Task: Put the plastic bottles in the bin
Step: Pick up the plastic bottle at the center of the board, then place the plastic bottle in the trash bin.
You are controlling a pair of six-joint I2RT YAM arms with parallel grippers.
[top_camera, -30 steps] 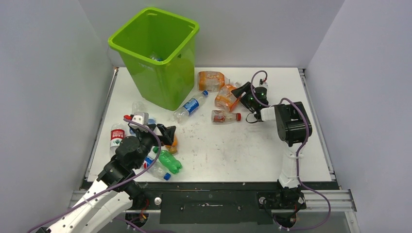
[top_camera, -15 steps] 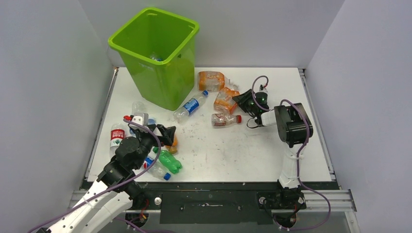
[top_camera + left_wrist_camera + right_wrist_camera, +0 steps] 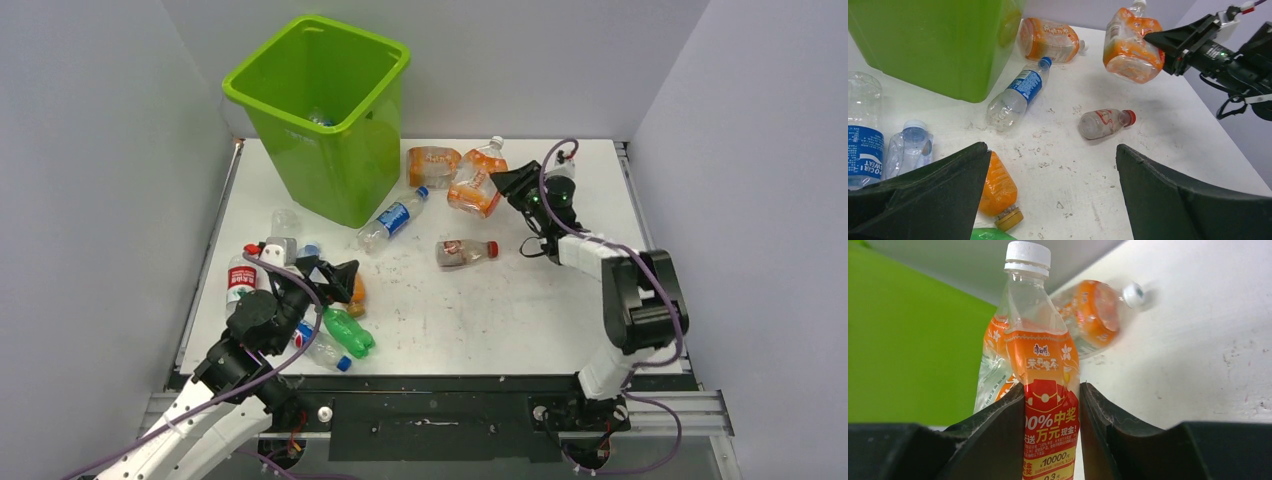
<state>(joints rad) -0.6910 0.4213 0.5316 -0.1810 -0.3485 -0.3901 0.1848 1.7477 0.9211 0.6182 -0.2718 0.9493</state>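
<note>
The right tool [image 3: 1050, 396] grasps an orange bottle [image 3: 1047, 360] above the surface [image 3: 470, 310]; the left tool [image 3: 1052, 150] hangs released, holding nothing.

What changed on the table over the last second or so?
The right gripper closed its fingers on the orange-labelled bottle and lifted it off the table, up and farther back. The left gripper stayed open, its arm drawn back slightly. The bin and the other bottles barely moved.
</note>
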